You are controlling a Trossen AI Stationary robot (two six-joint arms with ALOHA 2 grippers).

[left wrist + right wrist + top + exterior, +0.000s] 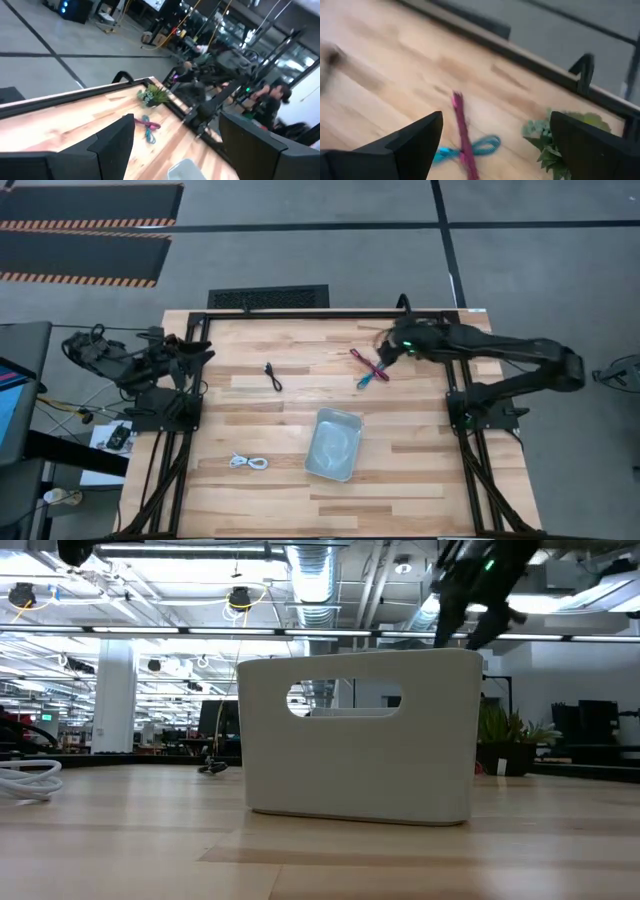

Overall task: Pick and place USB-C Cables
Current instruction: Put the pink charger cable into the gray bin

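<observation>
**Right arm over crossed cables, fingers apart**

The tray (334, 444), a pale rectangular bin, sat on the wooden table (420, 470) and serves here as the landmark. Beyond the tray, toward the table's far edge and a little to the right, the magenta-red cable (368, 363) lay crossed over the teal-blue cable (366, 378), the two touching where they met. The right gripper (385, 352) hung just beside that pair, on the side away from the tray; in the right wrist view its two dark fingers (415, 140) stood wide apart with nothing between them, the magenta-red cable (462, 131) and the teal-blue cable (470, 149) lying on the wood between and below. A green leafy clump (555, 132) sat near the crossed cables, farther from the tray still.

The black cable (273, 376) lay beyond the tray and to its left, well apart from it. The white cable (249, 463) rested coiled to the tray's left, at about its own level.

The left gripper (200, 358) waited far to the tray's left above the table's corner, its fingers (112, 142) spread and empty.
</observation>
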